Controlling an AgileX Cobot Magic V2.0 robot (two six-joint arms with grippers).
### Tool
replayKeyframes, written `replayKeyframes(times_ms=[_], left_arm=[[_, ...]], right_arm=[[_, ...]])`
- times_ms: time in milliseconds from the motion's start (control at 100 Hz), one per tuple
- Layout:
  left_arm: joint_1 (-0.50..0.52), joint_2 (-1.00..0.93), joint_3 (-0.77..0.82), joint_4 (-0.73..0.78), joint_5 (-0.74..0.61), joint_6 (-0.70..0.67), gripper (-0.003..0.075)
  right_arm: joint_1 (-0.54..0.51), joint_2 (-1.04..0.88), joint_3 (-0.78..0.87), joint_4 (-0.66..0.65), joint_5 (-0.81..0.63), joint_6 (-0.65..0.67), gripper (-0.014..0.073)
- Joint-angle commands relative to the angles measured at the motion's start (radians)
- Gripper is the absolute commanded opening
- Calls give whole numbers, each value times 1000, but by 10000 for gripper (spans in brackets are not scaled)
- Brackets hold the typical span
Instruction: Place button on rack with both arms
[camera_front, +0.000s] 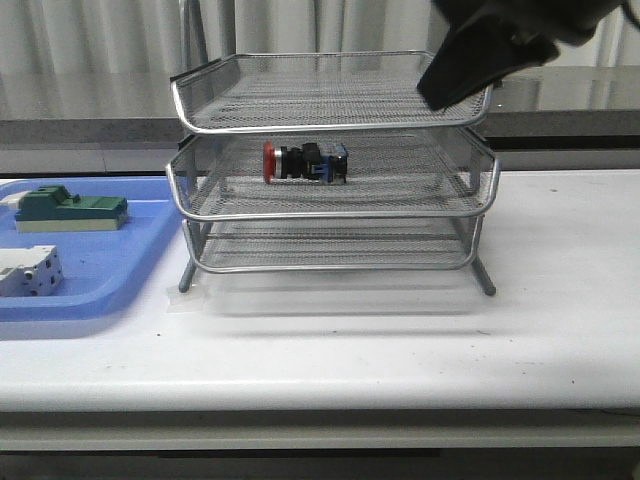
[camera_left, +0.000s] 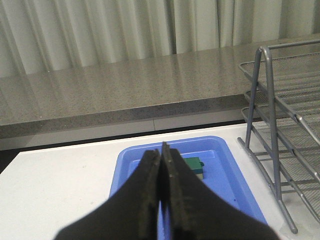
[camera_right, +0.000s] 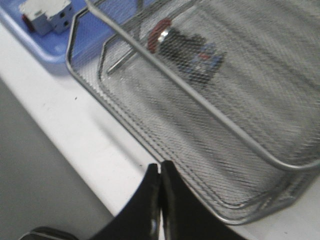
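On the white table (camera_front: 560, 300) before grey curtains, the button (camera_front: 305, 163) lies in the rack's (camera_front: 330, 215) middle tray; our left gripper (camera_left: 161, 165) and right gripper (camera_right: 160, 175), pinched empty, should lift clear without nudging mesh.

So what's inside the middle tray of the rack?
The button lies on its side in the rack's middle tray, red cap to the left. Nothing else shows there. The right arm covers only the top tray's back right corner.

Blue tray (camera_front: 120, 260) with green block (camera_front: 70, 210) and white terminal block (camera_front: 28, 272).
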Motion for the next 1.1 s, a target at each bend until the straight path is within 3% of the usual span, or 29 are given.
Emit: replayKeyframes(times_ms=[0,610,850,1090], left_arm=[[3,4,-26,-12,-71,-10,-20],[3,4,-26,-12,-71,-10,-20],[3,4,-26,-12,-71,-10,-20],[3,4,-26,-12,-71,-10,-20]], right_arm=[[-56,-94,-20,14,-30,36,-60],[-374,-610,294,13,76,51,-60],[-402,-789,348,13,122,51,-60],[-402,-824,349,16,144,51,-60]])
